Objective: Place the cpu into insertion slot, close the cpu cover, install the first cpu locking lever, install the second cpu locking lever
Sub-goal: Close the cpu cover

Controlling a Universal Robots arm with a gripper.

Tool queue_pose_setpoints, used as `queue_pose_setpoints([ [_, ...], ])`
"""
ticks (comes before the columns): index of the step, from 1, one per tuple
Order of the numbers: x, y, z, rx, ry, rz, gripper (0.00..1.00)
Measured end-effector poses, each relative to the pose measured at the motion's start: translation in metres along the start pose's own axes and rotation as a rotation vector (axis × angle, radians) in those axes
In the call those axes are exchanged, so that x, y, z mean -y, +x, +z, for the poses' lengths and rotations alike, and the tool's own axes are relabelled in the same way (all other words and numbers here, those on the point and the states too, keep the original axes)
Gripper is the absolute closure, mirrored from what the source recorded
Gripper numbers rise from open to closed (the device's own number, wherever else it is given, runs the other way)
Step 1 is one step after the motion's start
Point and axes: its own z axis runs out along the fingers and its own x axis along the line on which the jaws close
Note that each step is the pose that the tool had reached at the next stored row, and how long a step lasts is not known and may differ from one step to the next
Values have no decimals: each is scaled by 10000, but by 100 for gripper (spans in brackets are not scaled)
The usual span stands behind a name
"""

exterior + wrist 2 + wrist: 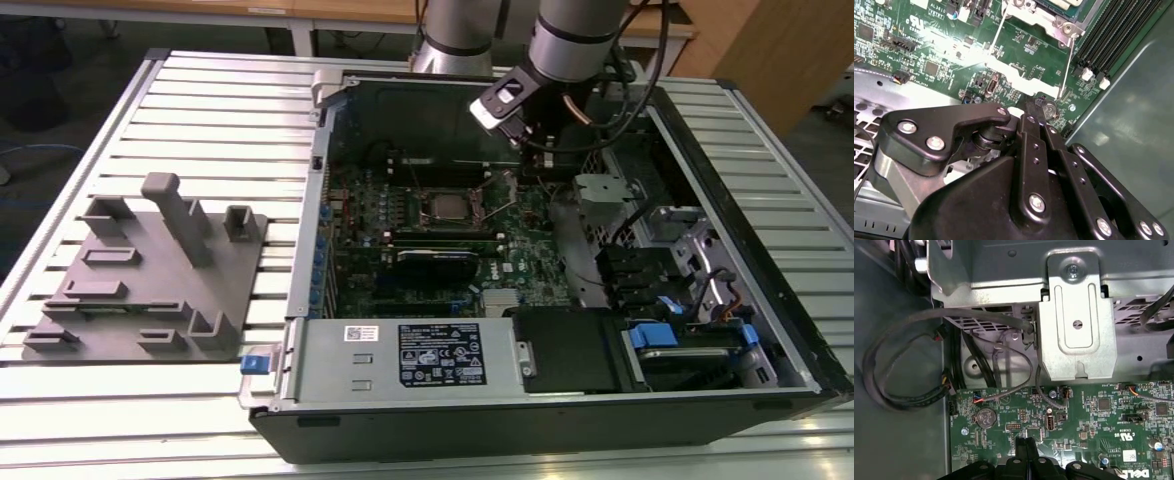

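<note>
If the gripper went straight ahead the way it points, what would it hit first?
The gripper would probably meet the green motherboard first, at small components near the coin cell battery; depth is unclear.

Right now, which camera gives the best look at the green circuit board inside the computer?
The exterior view: it takes in most of the green circuit board in the open case, with the insertion slot in its middle. Both wrist views show close patches of the board past the end effector.
</note>
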Motion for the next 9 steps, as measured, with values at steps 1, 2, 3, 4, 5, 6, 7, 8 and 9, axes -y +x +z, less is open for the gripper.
queue_pose_setpoints([
  [1, 7, -1, 3, -8, -2, 1, 89],
  [2, 11, -1, 4, -13, -3, 1, 89],
  [3, 11, -1, 7, -16, -4, 0, 89],
  [4, 11, -1, 11, -18, -3, 0, 89],
  [5, 11, -1, 17, -19, -4, 0, 89],
  [6, 11, -1, 20, -17, -3, 0, 89],
  [7, 11, -2, 19, -14, -3, 0, 89],
  [8, 11, -2, 19, -13, -3, 0, 89],
  [9, 11, -2, 19, -13, -3, 1, 89],
])
